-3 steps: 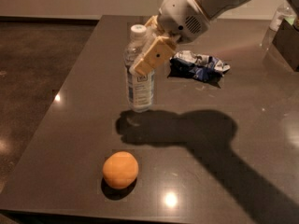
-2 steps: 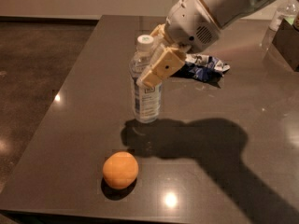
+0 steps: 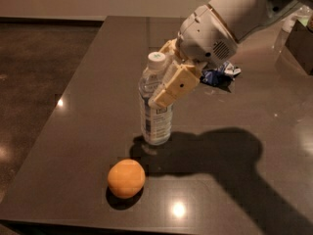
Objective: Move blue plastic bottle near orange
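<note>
Nearest, in front of the claw and well below it, the orange (image 3: 126,178) sits on the dark table (image 3: 83,111). Just beyond it, the blue plastic bottle (image 3: 156,124) stands roughly upright in the gripper (image 3: 166,84), whose tan fingers (image 3: 177,83) are clenched around its upper half, beneath the white cap. Bottle and claw have come closer to the orange than a moment ago. The bottle's white-and-blue label carries print too small to read. Behind the claw lies a crumpled blue-and-white snack bag (image 3: 221,74).
</note>
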